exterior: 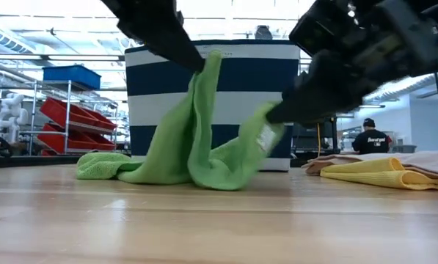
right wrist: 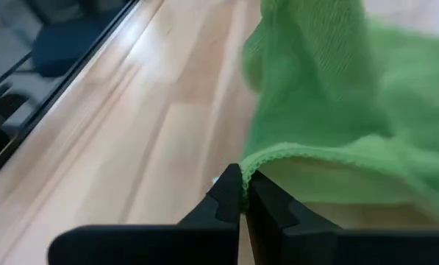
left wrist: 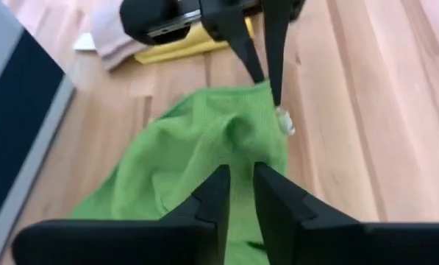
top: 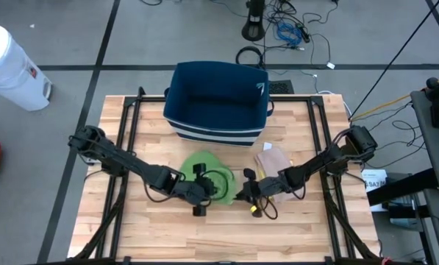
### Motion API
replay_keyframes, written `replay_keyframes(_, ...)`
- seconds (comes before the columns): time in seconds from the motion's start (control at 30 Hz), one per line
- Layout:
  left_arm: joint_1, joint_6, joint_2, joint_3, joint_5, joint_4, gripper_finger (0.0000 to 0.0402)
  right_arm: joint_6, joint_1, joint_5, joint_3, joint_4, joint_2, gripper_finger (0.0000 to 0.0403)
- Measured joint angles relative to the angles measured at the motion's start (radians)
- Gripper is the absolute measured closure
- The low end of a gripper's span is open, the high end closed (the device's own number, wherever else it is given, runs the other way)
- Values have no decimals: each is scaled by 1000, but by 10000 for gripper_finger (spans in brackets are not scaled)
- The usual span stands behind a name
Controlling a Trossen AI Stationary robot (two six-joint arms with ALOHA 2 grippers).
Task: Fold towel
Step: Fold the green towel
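From the overhead cam I count one green towel on the bench, bunched up right between my two end effectors. The left end effector sits on the towel's near edge, the right end effector just off its other side. Behind the towel there's one navy bin with white stripes, and next to the right end effector a small stack of folded cloths, pinkish on top.

Low cam: the towel is pulled up at two corners, so it hangs like a tent with its bottom still on the bench. The left end effector is opening at the higher corner, the right end effector is clenched on the lower one, where the label is. Striped bin right behind. Off beside the right end effector I can make out two cloths, a yellow one under a pink one. One person in a dark top stands far back in the room.

Left wrist cam: fingers slightly apart and opening by the towel fabric, with the right end effector pinching the far corner.

Right wrist cam: fingers closed tight on the towel's hem.
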Motion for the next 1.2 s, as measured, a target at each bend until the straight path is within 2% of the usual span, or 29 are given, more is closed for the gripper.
replay_keyframes(0.2,-57,-59,0,0,0,-78,304,56,46,-68,0,-91,-23,402)
replay_keyframes(0.33,-86,-105,0,0,0,-147,299,81,82,-68,0,-231,-89,402)
replay_keyframes(0.5,-98,-108,5,0,0,-115,299,88,107,-64,0,-330,-188,403)
replay_keyframes(0.67,-87,-108,52,0,5,-103,298,31,114,-57,0,-314,-313,403)
replay_keyframes(0.77,-80,-102,96,0,46,-55,298,-7,114,-17,0,-313,-386,403)
replay_keyframes(0.9,-91,-32,154,0,110,88,298,-41,110,31,0,-315,-462,403)
replay_keyframes(1.07,-125,38,177,0,121,176,298,-49,92,92,0,-373,-513,403)
replay_keyframes(1.2,-153,66,177,0,124,248,298,-35,85,92,0,-411,-510,403)
